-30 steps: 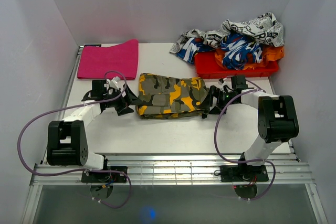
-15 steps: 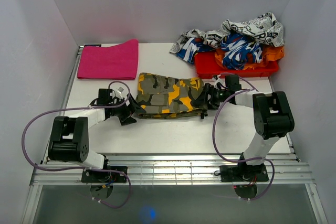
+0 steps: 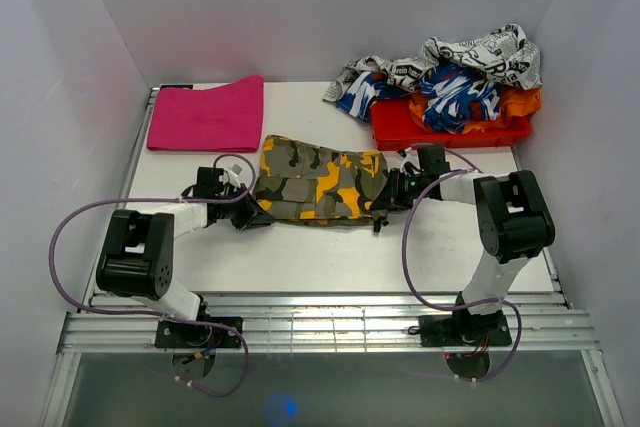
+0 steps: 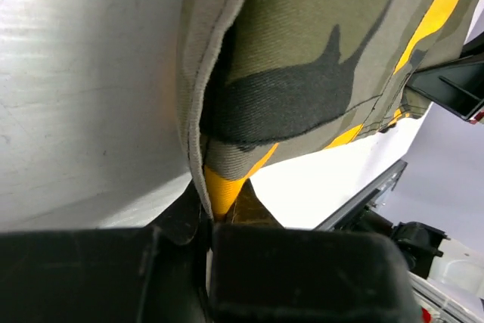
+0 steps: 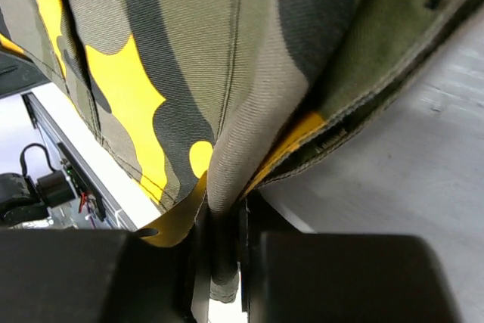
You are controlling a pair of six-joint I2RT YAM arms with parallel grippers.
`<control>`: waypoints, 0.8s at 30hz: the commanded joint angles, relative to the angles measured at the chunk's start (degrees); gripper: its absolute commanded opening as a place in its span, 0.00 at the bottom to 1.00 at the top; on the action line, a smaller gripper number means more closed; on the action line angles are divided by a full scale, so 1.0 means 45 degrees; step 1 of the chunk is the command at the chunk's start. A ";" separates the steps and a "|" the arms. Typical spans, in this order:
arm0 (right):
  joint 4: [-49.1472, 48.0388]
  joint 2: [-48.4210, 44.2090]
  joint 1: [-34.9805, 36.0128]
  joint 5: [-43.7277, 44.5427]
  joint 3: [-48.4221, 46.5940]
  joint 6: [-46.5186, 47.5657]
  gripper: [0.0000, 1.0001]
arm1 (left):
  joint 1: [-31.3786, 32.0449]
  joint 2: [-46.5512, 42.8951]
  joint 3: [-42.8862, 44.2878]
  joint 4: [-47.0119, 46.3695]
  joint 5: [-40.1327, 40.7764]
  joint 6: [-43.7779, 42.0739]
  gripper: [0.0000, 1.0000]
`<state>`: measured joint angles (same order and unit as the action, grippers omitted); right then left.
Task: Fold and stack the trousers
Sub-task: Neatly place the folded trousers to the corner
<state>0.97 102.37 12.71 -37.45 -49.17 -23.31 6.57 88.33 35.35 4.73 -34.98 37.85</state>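
Observation:
The camouflage trousers [image 3: 318, 180] lie folded into a band across the middle of the white table [image 3: 330, 252]. My left gripper [image 3: 250, 210] is at their near left corner, shut on the cloth edge. In the left wrist view the trousers [image 4: 302, 66] fill the upper half, and a yellow-orange fold is pinched in the left gripper [image 4: 214, 217]. At the near right corner, my right gripper [image 3: 386, 198] is shut on the trousers too. Olive and yellow cloth [image 5: 212, 73] fills the right wrist view, with a fold running down into the right gripper [image 5: 224, 221].
A folded pink cloth [image 3: 207, 114] lies at the back left. At the back right a red tray [image 3: 450, 127] holds an orange cloth, with a blue-and-white garment [image 3: 455, 92] and a newsprint-patterned garment [image 3: 480, 52] heaped over it. White walls close in three sides.
Both grippers have moved inward from beside the trousers' ends and closed on the cloth. The band of trousers looks about as long as before, shifted slightly left and bunched at both ends.

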 commanded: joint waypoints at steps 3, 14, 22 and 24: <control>0.1364 -0.0325 0.0261 0.0314 -0.1492 0.0941 0.08 | 0.0103 -0.1425 0.1283 0.0822 0.0819 -0.1514 0.00; 0.2440 -0.1088 0.0262 0.0490 -0.2432 0.1546 0.08 | 0.0142 -0.3789 0.2319 0.2425 0.1563 -0.3291 0.00; 0.2342 -0.2141 0.0456 0.0490 -0.2862 0.1684 0.08 | 0.0201 -0.4785 0.2944 0.2445 0.1797 -0.4796 0.00; 0.2342 -0.2356 0.0613 0.0510 -0.3134 0.1684 0.08 | 0.0220 -0.4922 0.3216 0.2522 0.1739 -0.5146 0.00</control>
<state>12.86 95.85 15.35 -36.16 -59.00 -17.50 8.12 70.39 45.21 18.90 -29.61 19.97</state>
